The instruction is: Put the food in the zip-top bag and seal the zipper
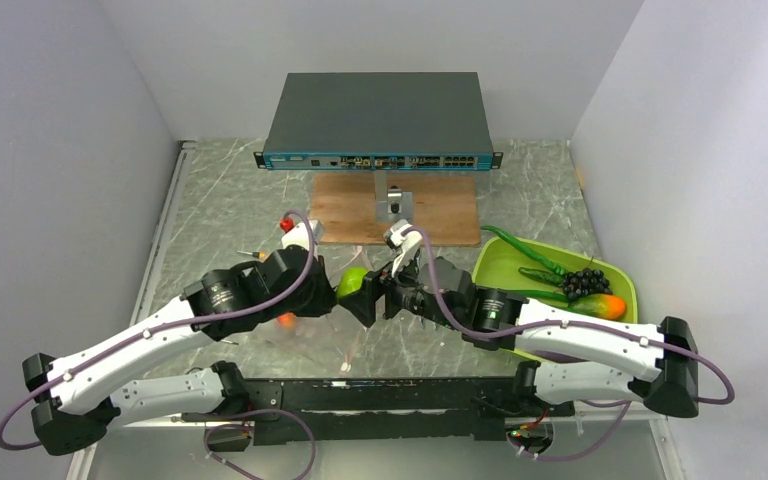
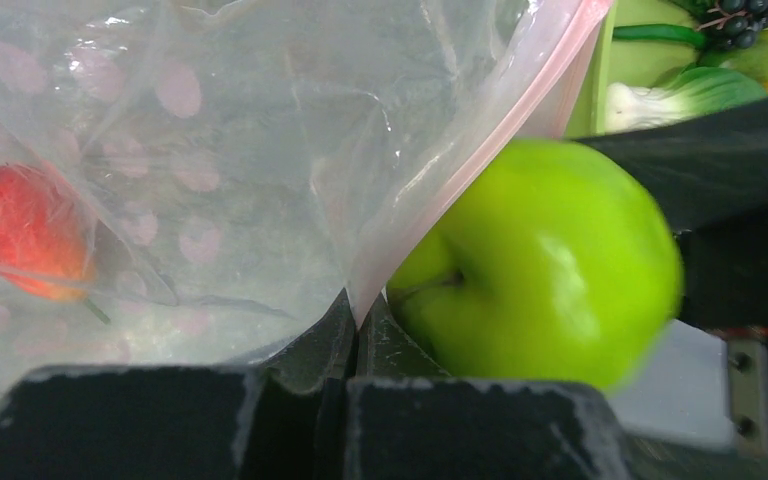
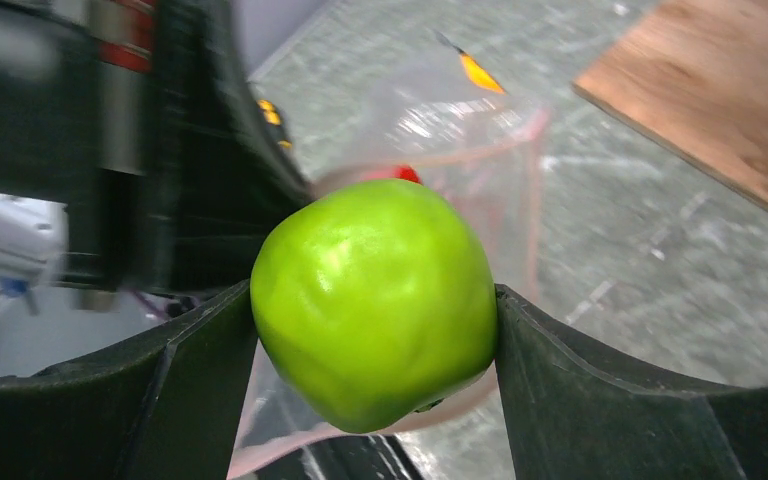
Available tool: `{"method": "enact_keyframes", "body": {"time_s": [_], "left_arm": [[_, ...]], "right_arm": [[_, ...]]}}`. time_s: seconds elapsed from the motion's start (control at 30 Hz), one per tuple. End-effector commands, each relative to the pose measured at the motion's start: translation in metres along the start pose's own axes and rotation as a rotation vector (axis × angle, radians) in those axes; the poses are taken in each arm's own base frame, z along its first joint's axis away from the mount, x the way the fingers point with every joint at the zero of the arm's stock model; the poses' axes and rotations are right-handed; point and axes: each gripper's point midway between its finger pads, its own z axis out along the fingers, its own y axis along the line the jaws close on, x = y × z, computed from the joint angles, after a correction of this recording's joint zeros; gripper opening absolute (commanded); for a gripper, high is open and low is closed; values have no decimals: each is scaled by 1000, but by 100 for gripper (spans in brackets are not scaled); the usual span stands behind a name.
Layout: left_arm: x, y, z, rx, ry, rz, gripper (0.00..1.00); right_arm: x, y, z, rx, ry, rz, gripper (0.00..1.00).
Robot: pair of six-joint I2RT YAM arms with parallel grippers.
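Nearest the bases, both arms reach in toward the middle of the table point(image 1: 230, 200) and meet almost nose to nose. The left gripper point(image 2: 352, 345) has its jaws pressed together on the lip of the zip-top bag point(image 2: 260, 150). It pinches right at the zipper point(image 2: 480, 150), the pinkish strip that runs up and to the right in the left wrist view. The right gripper point(image 3: 375, 335) is clamped on the green apple point(image 3: 375, 300), a black finger point(image 3: 195, 385) on each side, jaws spread wide to fit it. The bit that matters is that the apple sits just right of the bag's mouth, touching the strip or as good as. The mouth's long edge runs along that strip and opens toward the apple, so the way in is leftward, away from the right arm. Whether the apple is past the rim yet is hard to tell; it looks to be at the threshold. A red strawberry point(image 2: 15, 225) is already down in the bag's left end. Only one lip looks held, so the mouth is probably a floppy slot and the thin film could fold over the apple's front. There isn't much room between the two wrists either. Further right, the lime tray point(image 1: 495, 262) holds bok choy point(image 2: 695, 92), black grapes point(image 1: 585, 282), a mango point(image 1: 600, 306) and green beans point(image 1: 520, 245). Beyond the grippers sit a wooden board point(image 1: 345, 205) and a network switch point(image 1: 378, 115) by the far wall, well apart from the action.
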Motion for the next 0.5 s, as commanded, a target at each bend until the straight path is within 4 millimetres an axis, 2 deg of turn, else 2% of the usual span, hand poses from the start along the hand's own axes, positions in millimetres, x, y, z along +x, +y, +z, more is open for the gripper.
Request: {"method": "enact_keyframes", "body": {"time_s": [0.0,0.07,0.23,0.33,0.47], "left_arm": [[-20,-22,-19,108,-64,-16,0],[-22,-23,-23,118,-76,-22,0],[-28,-29,-29,160,-106,-39,0],[-28,-34,-28,183,-104,-37,0],[-27,-28,-28,149,-96,-37,0]], "right_arm": [[-4,-30,0,186,-26,17,56],[-2,-34,0,204,-27,26,64],[0,-22,5,162,15,23,84],[0,-13,5,132,48,22,90],[-7,-8,0,121,41,24,97]]}}
